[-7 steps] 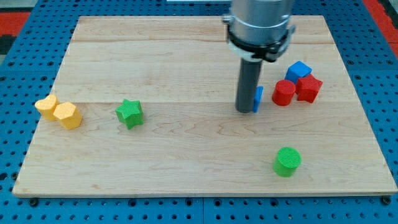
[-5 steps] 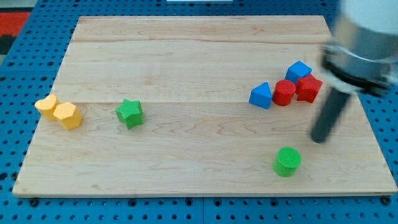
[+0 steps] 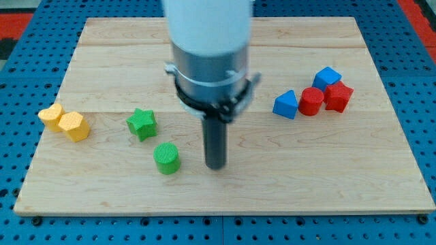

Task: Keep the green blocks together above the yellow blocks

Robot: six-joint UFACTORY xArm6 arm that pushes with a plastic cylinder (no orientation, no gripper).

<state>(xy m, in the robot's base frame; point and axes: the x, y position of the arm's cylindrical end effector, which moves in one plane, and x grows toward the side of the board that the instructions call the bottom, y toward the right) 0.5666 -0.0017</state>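
Observation:
My tip (image 3: 216, 165) rests on the board just to the right of the green cylinder (image 3: 166, 158), with a small gap between them. The green star (image 3: 142, 124) lies up and to the left of the cylinder, close to it. Two yellow blocks (image 3: 64, 121) sit touching each other at the view's left edge of the board, left of the green star and at about its height. The rod and the arm above it hide part of the board's middle.
A blue pyramid-like block (image 3: 285, 104), a red cylinder (image 3: 312, 101), a red block (image 3: 338, 96) and a blue cube (image 3: 328, 76) cluster at the view's right. The wooden board (image 3: 381, 184) lies on a blue pegboard.
The green cylinder has moved from the lower right to the lower middle left, near the green star. My tip swung right, then came far left behind the cylinder.

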